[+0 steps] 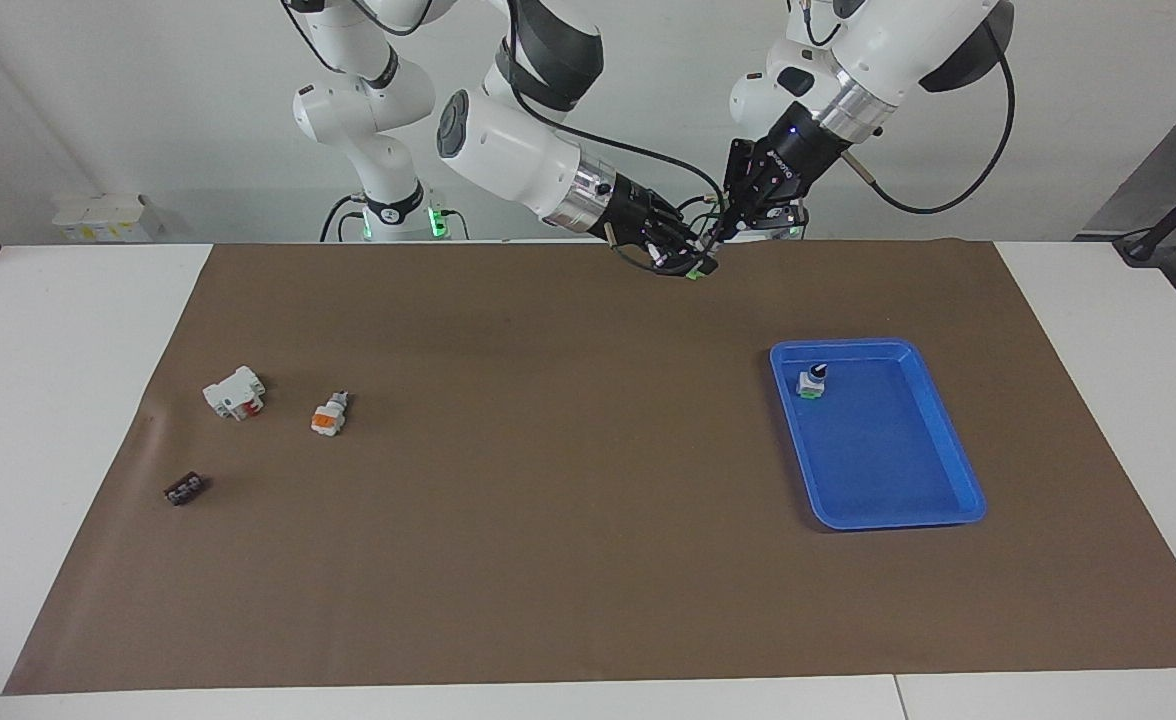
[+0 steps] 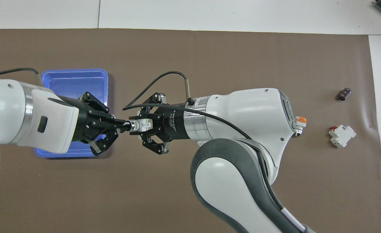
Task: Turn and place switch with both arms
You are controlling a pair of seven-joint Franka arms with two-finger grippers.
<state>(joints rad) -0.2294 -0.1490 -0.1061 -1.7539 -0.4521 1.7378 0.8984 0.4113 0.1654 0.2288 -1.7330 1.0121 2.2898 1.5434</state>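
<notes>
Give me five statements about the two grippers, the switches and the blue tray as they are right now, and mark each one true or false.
1. The right gripper is shut on the switch, held in the air. True.
2. The left gripper hangs open, clear of that switch. False: it is shut on the switch's black knob.
3. The blue tray is empty. False: a second green-ended switch stands in its corner nearest the robots.
4. The orange-ended switch lies on the brown mat, beside the white block with red. True.
5. The small black part lies in the tray. False: it lies on the mat.
</notes>
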